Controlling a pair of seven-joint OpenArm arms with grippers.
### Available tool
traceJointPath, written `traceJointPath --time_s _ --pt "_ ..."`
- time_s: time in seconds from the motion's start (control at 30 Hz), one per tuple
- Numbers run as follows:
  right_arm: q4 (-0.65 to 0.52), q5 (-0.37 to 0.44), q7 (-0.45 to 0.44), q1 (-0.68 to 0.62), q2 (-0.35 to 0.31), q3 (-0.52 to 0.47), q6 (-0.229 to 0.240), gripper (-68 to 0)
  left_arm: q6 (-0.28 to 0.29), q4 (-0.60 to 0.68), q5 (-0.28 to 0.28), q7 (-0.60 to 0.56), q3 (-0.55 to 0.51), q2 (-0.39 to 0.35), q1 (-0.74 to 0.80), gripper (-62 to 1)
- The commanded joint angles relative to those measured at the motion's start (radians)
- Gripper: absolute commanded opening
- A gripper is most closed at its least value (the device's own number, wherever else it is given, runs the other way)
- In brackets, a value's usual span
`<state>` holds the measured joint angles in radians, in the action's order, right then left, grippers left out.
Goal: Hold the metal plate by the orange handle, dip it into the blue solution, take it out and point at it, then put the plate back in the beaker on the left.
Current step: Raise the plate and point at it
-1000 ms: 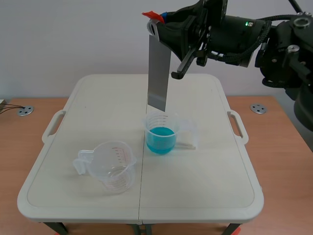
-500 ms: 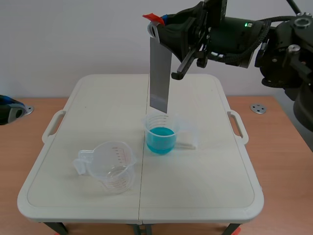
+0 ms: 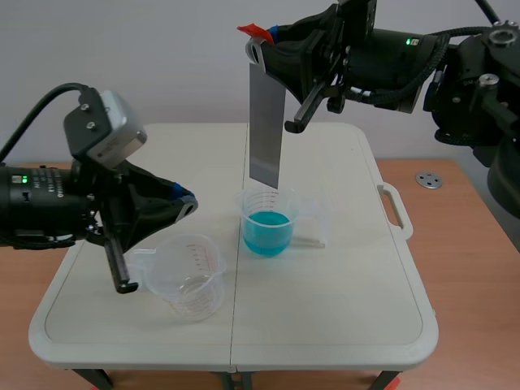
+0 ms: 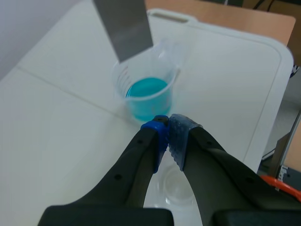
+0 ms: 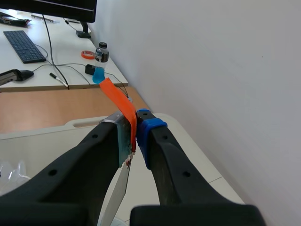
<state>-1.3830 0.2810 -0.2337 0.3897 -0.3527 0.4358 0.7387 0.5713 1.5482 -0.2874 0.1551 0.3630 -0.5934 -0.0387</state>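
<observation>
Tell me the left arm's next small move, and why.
Probably lift the left gripper toward the metal plate to point at it: the right gripper holds it by the orange handle clear above the blue solution, and the left fingers are shut but low.

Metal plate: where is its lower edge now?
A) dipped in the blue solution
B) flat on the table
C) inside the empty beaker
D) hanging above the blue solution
D: the metal plate, shut in the right claw, hangs with its edge above the blue solution.

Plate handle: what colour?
Orange handle; it shows best in the right wrist view.
</observation>
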Motion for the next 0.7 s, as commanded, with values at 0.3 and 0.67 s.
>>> traceJointPath --time_s 0.3,0.67 --pt "-0.019 0.019 -0.015 0.025 -0.008 -0.013 0.007 -66.2 -0.060 -0.200 0.142 0.022 0.075 0.203 -0.186 -59.0" --pt "-0.019 0.019 -0.015 0.025 -0.008 -0.012 0.007 -66.2 -0.083 -0.368 0.202 -0.025 0.075 0.272 -0.298 -59.0"
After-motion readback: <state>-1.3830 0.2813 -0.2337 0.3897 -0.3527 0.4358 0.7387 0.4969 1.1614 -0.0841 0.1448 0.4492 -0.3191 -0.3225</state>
